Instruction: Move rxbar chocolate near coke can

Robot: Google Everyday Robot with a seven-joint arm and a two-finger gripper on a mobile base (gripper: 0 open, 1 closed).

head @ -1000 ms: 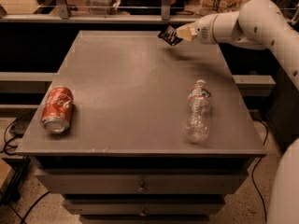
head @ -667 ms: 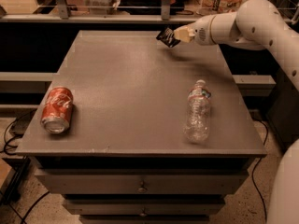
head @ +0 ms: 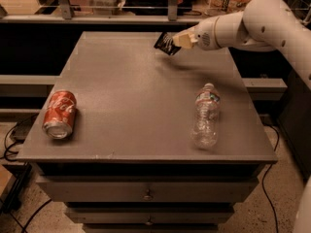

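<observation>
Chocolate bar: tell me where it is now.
In the camera view, the chocolate bar is gripped by the tool above the far right of the table, beyond the bottle and away from the can at front left.

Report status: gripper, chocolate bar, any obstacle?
Gripper shut on small black wrapped rxbar chocolate, above grey table's far side. Red coke can lying front left. Clear plastic bottle lying right, off the path.

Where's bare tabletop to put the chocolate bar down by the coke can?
Bare tabletop: between the coke can and the water bottle, and behind the can. Tight left of the can, at the edge. The gripper, shut on the rxbar chocolate, hangs at the back.
</observation>
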